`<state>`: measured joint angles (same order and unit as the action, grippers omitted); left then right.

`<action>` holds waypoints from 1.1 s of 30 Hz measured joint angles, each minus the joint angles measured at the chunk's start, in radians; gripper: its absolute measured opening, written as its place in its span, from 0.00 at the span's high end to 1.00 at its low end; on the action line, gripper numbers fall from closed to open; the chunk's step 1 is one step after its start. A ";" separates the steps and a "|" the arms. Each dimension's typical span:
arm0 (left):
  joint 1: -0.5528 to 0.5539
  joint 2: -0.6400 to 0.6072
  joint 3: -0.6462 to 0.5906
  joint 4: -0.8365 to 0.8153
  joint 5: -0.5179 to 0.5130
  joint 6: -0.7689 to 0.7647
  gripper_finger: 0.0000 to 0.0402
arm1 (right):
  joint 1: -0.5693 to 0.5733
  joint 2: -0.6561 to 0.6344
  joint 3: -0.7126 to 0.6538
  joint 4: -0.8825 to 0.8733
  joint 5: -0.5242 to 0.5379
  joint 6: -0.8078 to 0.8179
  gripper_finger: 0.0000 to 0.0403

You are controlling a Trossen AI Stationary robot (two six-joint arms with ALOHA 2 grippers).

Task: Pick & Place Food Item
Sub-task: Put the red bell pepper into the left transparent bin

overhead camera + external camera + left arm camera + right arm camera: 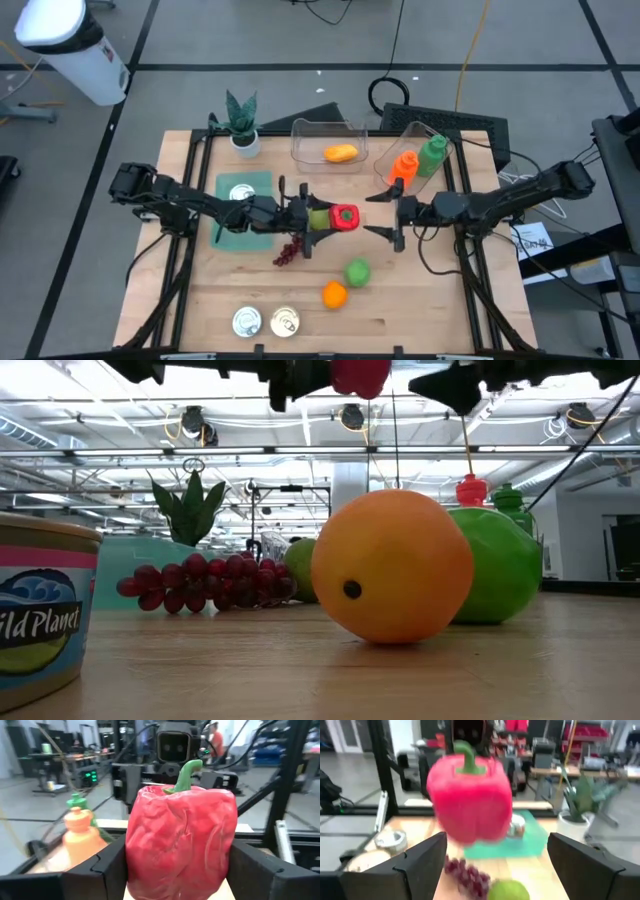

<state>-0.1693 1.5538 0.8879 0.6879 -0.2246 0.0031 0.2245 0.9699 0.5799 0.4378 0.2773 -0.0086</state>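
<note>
Nearest in the low view, at lower left: a round tin can with a blue label, then a smooth orange fruit in the middle of the table, with a bunch of dark red grapes behind.

In the middle of the high view, held up clear of the table: a glossy red bell pepper with green stem, clamped between the jaws of the left gripper. Gripped by the sides, stem pointing up, probably so the other arm can take the free end.

Just to the right of centre, facing the pepper but not touching: the right gripper, jaws wide apart. Looks like a handover being prepared.

In the upper middle, a clear plastic bin, perhaps the goal.
</note>
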 joint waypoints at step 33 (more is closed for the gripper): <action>0.596 0.181 0.000 -0.081 -0.016 -0.254 0.35 | 0.002 -0.302 -0.302 0.131 0.062 0.049 0.20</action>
<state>0.4271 1.7344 0.8879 0.6066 -0.2403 -0.2506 0.2264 0.6674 0.2779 0.5686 0.3397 0.0402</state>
